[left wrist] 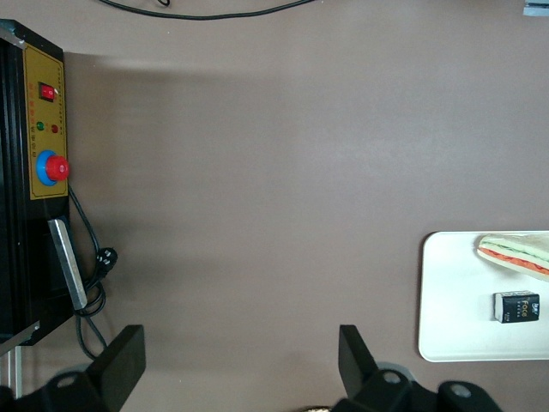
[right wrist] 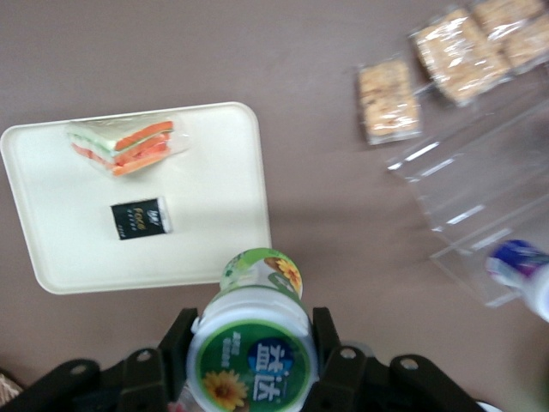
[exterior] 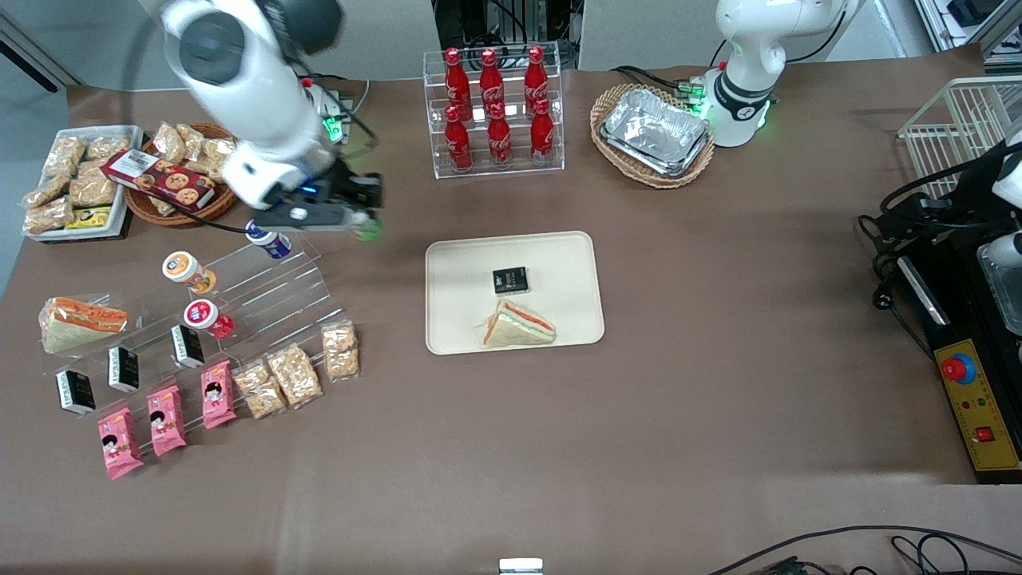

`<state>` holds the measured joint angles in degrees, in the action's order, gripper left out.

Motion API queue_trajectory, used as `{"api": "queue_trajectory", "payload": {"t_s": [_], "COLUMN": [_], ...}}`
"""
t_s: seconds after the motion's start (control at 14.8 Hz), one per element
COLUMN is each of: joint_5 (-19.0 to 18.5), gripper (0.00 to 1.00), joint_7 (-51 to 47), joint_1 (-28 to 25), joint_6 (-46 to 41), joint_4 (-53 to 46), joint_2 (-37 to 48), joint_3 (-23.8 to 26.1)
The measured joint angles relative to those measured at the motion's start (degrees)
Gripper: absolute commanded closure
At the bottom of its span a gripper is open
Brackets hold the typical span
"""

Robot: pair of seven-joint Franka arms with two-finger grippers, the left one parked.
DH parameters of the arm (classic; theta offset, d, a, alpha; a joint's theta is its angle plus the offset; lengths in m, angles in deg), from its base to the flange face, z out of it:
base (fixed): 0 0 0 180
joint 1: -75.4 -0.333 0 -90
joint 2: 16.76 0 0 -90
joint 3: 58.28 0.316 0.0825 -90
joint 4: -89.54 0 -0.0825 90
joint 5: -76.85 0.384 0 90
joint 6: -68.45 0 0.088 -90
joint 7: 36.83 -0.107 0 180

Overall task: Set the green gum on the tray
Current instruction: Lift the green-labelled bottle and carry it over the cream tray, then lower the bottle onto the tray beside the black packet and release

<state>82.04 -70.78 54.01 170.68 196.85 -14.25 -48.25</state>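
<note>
Above the table between the acrylic steps [exterior: 263, 279] and the tray [exterior: 559, 263], my gripper [right wrist: 250, 360] fingers clamp the green gum [right wrist: 253, 348] across its light, rigid, probably slippery body, just below the lid.

"益达" on green gum [right wrist: 253, 359] lid, "Face" on black packet [left wrist: 517, 306]

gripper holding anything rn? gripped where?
Yes: the gripper is shut on the green gum, fingers clamping the sides of its body just under the white lid, above the table near the tray.
</note>
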Motion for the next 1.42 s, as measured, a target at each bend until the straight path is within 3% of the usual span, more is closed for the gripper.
{"api": "queue_trajectory", "payload": {"t_s": [0.54,1.08,1.15,1.22,1.29,1.42], "joint_5": [-0.01,-4.58,-4.64,-4.68,-4.68,-4.69], "gripper": [0.59,0.57,0.49,0.31,0.00,0.00], "joint_7": [-5.62,-12.50,-12.50,-12.50,-12.51,-12.58], "joint_1": [-6.83,-12.51,-12.76,-13.11,-13.42,-13.72], "joint_6": [25.81,38.57,38.98,39.15,39.27,39.33], "joint_4": [12.50,16.93,16.94,16.95,16.95,16.94], "joint_2": [-11.33,-20.88,-21.52,-21.97,-22.20,-22.22], "joint_3": [-0.04,-0.05,-0.06,-0.06,-0.06,-0.06]}}
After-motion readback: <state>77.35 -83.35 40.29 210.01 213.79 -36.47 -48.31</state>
